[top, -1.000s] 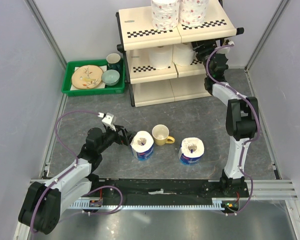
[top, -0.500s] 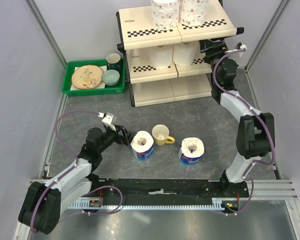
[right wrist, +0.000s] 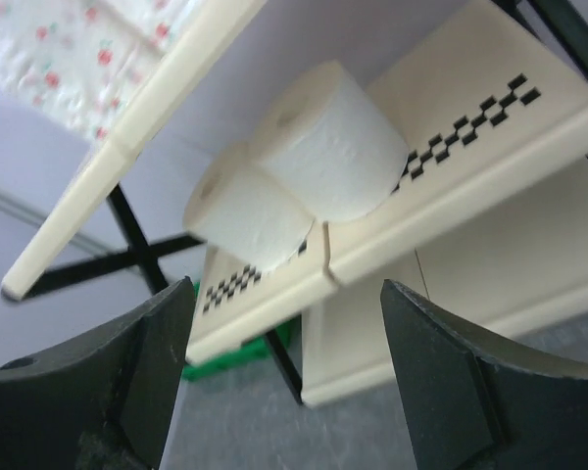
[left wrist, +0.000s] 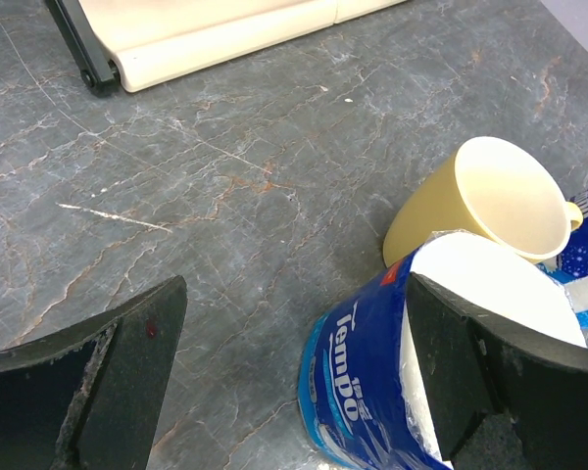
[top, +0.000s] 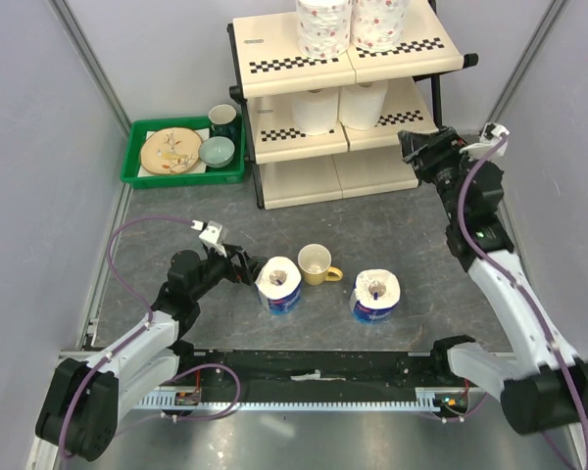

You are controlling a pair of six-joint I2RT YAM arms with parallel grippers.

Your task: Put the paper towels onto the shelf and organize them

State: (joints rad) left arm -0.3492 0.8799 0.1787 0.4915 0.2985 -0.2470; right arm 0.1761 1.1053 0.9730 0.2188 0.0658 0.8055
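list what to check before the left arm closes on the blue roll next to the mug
1. Left gripper open: ok, jaws wide.
2. Blue-wrapped roll centred between its jaws: not ok, it sits toward one side in the left wrist view.
3. Yellow mug clear of that roll: cannot tell, it stands right beside it.
4. Right gripper empty: ok, open, nothing in it.
5. Room on the shelf: ok, bottom tier bare; floral rolls on top, plain rolls in the middle.
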